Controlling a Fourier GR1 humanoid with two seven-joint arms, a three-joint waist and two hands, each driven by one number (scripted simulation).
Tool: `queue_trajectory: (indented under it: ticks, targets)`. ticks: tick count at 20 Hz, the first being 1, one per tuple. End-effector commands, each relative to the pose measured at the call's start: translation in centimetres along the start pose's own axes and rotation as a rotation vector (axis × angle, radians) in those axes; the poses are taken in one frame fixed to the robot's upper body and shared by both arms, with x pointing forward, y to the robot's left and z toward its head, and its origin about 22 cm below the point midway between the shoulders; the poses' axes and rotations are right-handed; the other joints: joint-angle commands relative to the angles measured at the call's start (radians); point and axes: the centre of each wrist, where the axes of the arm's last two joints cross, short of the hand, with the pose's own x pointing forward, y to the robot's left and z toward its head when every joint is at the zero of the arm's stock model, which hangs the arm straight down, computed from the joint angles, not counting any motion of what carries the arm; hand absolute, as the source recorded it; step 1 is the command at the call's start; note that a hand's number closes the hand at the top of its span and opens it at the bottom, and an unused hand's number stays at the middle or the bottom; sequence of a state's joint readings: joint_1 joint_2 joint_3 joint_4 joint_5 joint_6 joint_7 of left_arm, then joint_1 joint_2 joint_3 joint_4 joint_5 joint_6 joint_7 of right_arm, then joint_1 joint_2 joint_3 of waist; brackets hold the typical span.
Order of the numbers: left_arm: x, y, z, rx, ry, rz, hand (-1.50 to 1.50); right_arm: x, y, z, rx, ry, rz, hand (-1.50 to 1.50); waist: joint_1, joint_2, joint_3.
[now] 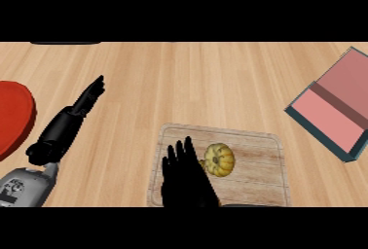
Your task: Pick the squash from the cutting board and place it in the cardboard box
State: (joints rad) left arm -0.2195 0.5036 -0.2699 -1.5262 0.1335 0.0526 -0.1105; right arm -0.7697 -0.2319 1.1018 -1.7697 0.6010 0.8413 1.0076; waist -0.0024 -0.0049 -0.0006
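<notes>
The right robot hand (183, 177) lies over the left half of the cutting board (251, 187). Its fingers are straight and close together, pointing toward the board's far edge, and it holds nothing. The squash (220, 159), yellow and ribbed, sits on the board near its middle, just to the right of that hand; whether the fingers touch it cannot be told. The left robot hand (84, 99) is well to the left of the board, above the bare worktop (201, 82). Its fingers are stretched straight, pointing away, and it also holds nothing. Its grey forearm (25, 187) enters at the view's lower left. Farther left of the board, at the view's edge, lies 1 red plate (10, 116). To the board's upper right, apart from it, stands the open cardboard box (330, 119), set at an angle to the board, with a pink inside and teal walls.
</notes>
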Motion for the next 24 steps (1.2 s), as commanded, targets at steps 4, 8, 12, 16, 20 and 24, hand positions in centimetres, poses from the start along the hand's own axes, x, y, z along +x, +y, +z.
queue_trajectory:
  ticks: [4,8,12,16,20,24]
  targets:
    - [-0.1,2.9,-1.4,0.008,-0.005,0.011,0.00,-0.4,1.7,-1.3,0.044,0.176,0.088,-1.50,-0.004,0.005,0.000]
    - [1.3,1.4,-0.8,0.003,-0.001,-0.008,0.00,-0.3,0.3,-2.4,0.058,0.197,0.098,-1.50,0.008,0.002,0.001]
    - [1.2,1.3,-1.3,-0.010,-0.001,-0.009,0.00,-0.3,1.8,-2.9,0.061,0.178,0.061,-1.50,0.004,0.004,0.001]
    - [-0.3,0.0,-0.7,0.009,0.001,0.005,0.00,-2.4,4.4,-2.2,0.086,0.148,0.062,-1.50,0.003,0.004,0.001]
    - [-0.1,0.4,-1.7,0.002,-0.003,0.005,0.00,0.2,4.2,-3.3,0.088,0.175,0.073,-1.50,0.003,0.005,0.001]
    - [-0.5,0.3,-0.5,0.007,-0.020,-0.001,0.00,-1.6,5.7,-3.7,0.094,0.218,0.081,-1.50,0.004,0.004,0.001]
